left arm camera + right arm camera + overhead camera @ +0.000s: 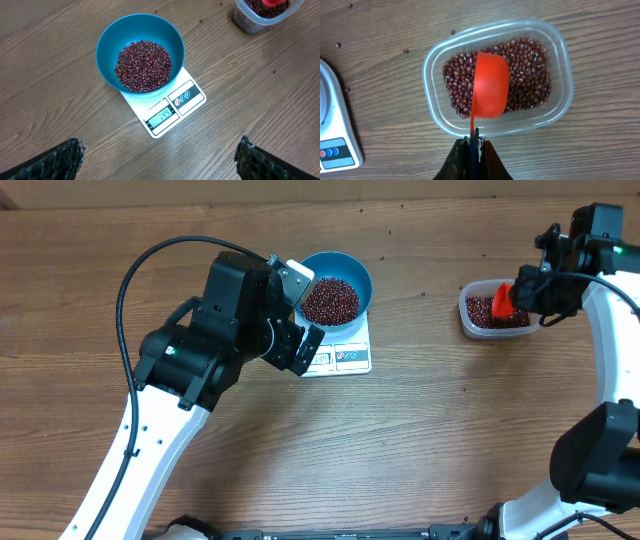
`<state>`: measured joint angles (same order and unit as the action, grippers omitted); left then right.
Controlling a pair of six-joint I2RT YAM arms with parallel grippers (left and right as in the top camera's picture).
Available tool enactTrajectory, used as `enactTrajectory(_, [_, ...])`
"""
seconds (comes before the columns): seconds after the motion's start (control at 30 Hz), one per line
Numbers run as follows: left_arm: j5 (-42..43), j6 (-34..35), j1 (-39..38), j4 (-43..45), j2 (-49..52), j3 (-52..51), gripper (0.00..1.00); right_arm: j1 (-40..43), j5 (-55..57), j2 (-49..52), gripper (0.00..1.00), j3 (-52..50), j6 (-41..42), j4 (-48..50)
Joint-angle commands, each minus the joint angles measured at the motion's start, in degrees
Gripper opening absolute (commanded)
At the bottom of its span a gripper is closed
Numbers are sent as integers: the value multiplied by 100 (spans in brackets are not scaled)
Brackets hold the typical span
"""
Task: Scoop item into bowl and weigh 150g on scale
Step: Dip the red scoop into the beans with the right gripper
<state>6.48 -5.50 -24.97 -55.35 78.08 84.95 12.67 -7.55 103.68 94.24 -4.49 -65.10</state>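
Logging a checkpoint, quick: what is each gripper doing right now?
Left gripper: open, holding nothing.
Right gripper: shut on the red scoop by its handle, over the clear container.

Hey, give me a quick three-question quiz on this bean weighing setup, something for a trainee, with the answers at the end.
1. True or false: the blue bowl stands on the scale.
2. Which hand grips the red scoop? A) left B) right C) neither
3. Fill in: the scoop sits over the beans in the clear ____.

Key:
1. True.
2. B. The right hand is shut on the scoop's handle. The left hand is open and holds nothing.
3. container.
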Motion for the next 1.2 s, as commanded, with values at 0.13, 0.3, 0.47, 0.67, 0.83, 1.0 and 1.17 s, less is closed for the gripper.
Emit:
enactTrajectory(0.13, [44, 59, 22, -13, 37, 39, 100, 22, -136, 20, 4, -225, 17, 304])
enactTrajectory(0.3, [44, 59, 22, -13, 37, 39, 99, 22, -358, 20, 4, -470, 15, 544])
enactTrajectory(0.47, [44, 59, 22, -13, 37, 39, 99, 22, -632, 20, 4, -581, 15, 671])
enactTrajectory(0.67, [44, 59, 22, -13, 37, 39, 100, 22, -669, 31, 4, -651, 15, 691])
enactTrajectory(0.83, [44, 59, 22, -15, 37, 39, 100, 20, -678, 42, 4, -743, 15, 719])
enactTrajectory(1.0, [44, 59, 22, -13, 37, 39, 100, 20, -927, 44, 4, -839, 15, 802])
enactTrajectory(1.17, [44, 59, 22, -13, 37, 39, 100, 20, -1204, 50, 4, -841, 15, 800])
